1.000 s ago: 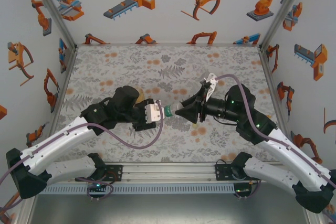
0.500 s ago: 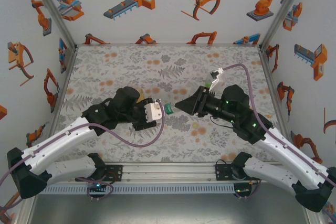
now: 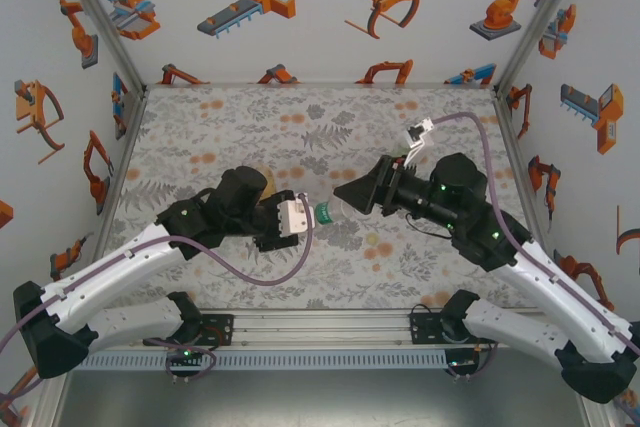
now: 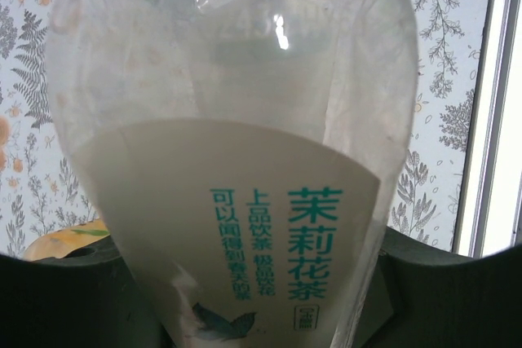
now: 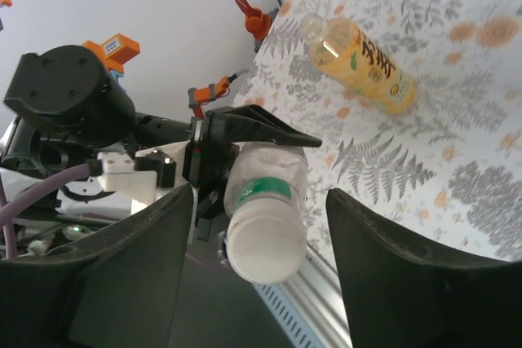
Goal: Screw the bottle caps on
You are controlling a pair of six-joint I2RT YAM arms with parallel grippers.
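L gripper (image 3: 308, 213) clamps clear bottle (image 4: 236, 160), R gripper (image 3: 345, 197) spread; R-wrist cam adds amber bottle (image 5: 363, 59)

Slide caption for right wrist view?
Left gripper holds a clear bottle, top toward the camera, between the open fingers of the right gripper; a yellow bottle stands on the floral table behind.

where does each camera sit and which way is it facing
Top external: above and behind the arm bases, looking down on the floral table; shows both arms, left gripper, right gripper.
Left wrist: looks along its dark fingers at the clear plastic bottle with green print they clamp.
Right wrist: faces leftward; its open fingers frame that bottle, an amber-yellow plastic bottle standing beyond.
Shared: both wrist views show the clear bottle.
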